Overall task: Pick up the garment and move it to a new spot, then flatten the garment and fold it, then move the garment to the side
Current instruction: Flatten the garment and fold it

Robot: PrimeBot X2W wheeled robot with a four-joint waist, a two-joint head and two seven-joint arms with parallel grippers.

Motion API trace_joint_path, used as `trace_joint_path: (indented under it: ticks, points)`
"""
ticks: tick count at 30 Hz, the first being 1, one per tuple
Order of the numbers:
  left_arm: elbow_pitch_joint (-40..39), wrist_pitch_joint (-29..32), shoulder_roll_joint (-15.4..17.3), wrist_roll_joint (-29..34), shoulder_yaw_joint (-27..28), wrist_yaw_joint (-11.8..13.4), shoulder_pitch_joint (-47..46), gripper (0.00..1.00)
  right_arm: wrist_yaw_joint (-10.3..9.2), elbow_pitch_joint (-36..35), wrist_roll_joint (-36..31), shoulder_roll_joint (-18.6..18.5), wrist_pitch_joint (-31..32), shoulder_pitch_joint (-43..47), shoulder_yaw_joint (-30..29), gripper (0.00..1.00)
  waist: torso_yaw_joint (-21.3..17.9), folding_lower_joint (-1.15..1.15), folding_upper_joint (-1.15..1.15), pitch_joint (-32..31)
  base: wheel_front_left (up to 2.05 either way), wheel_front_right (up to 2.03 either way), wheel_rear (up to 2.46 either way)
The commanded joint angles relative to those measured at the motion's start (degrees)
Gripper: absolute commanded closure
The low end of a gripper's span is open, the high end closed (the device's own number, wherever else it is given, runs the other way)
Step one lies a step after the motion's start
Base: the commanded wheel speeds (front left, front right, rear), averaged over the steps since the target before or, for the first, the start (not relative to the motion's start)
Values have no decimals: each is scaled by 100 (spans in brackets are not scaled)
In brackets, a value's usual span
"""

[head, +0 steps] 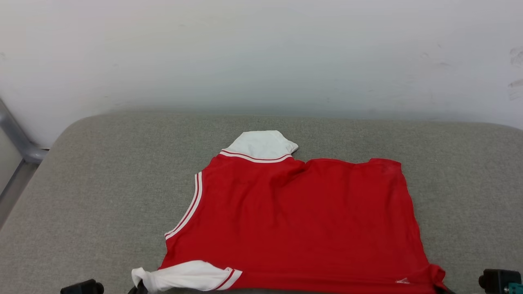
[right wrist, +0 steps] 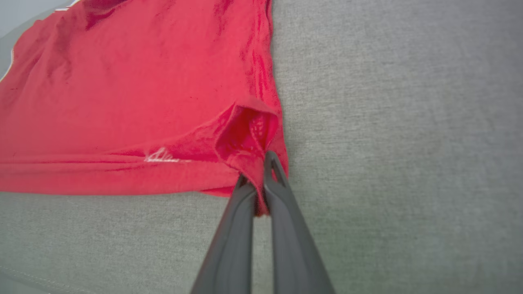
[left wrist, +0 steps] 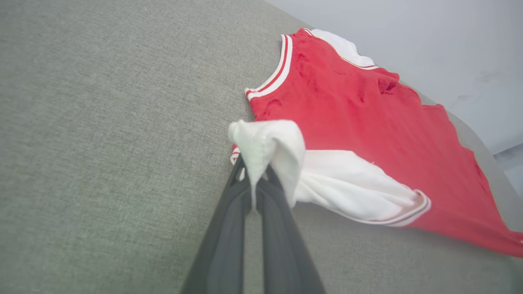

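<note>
Garment (head: 294, 220) spread on grey fabric counter (head: 94, 183), plain red side up, near edge at both pincers. Left pincer (left wrist: 256, 175) clamped on near-left white sleeve (left wrist: 351, 183), cloth bunched over tips. Right pincer (right wrist: 258, 175) clamped on near-right hem corner (right wrist: 245, 134). Far sleeve (head: 261, 145) lies flat, toward wall (head: 261, 53).

Tally: garment (head: 294, 220), one; white sleeves (head: 261, 145) on it, two. Grippers, two: my left gripper (left wrist: 255, 179), my right gripper (right wrist: 259, 179). Grey cushioned surface (head: 102, 183), one.
</note>
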Motion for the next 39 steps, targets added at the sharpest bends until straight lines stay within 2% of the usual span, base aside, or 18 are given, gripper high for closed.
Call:
trace_joint_path:
  ticks: [1, 6, 12, 18, 31, 32, 33, 34, 35, 36, 37, 38, 39]
  points:
    - [-157, 18, 100, 68, 41, 91, -78, 100, -27, -378, -177, 29, 187, 107, -200, 100, -19, 1, -1, 22, 0, 0, 0]
    - [-362, 73, 94, 249, -32, 98, -554, 100, -22, -1158, -550, 249, 710, -172, -324, 100, -119, 1, -1, 121, 0, 0, 0]
    - [-84, 160, -56, 473, -181, -13, -1352, 100, -20, -1185, -900, 257, 1105, -793, -228, 100, -159, 1, -1, 303, 0, 0, 0]
    - [513, 180, -292, 553, -297, -264, -2145, 100, -20, -734, -1103, 176, 1173, -1503, -90, 100, -157, 1, -1, 697, 0, 0, 0]
    - [2455, 120, -992, 503, -592, -947, -3103, 100, -19, 955, -1197, 183, 332, -2402, 239, 100, -180, 1, -1, 1070, 0, 0, 0]
    - [2603, 164, -1043, 488, -630, -1000, -3134, 100, -19, 1084, -1170, 201, 255, -2444, 275, 96, -192, 1, -1, 1064, 0, 0, 0]
    - [2749, 205, -1087, 484, -659, -1049, -3156, 100, -19, 1215, -1135, 215, 177, -2496, 317, 65, -203, 1, -1, 1058, 0, 0, 0]
    - [2749, 205, -1087, 484, -659, -1049, -3156, 100, -19, 1215, -1135, 215, 177, -2496, 317, 65, -203, 1, -1, 1058, 0, 0, 0]
    - [2856, 221, -1129, 461, -683, -1103, -3190, 100, -19, 1333, -1124, 211, 106, -2531, 356, 38, -210, 1, -1, 1046, 0, 0, 0]
    - [2967, 236, -1165, 436, -699, -1155, -3222, 77, -19, 1435, -1123, 205, 21, -2553, 393, 0, -210, 1, -1, 1029, 0, 0, 0]
    - [3061, 265, -1199, 428, -733, -1198, -3238, 55, -19, 1522, -1076, 231, -78, -2566, 409, 0, -207, 1, -1, 1004, 0, 0, 0]
    - [3153, 240, -1220, 422, -753, -1223, -3242, 4, -18, 1592, -1090, 217, -219, -2564, 450, 0, -203, 1, -1, 958, 0, 0, 0]
    - [3215, 153, -1223, 445, -759, -1245, -3252, 0, -18, 1604, -1099, 205, -434, -2555, 455, 0, -201, 1, -1, 918, 0, 0, 0]
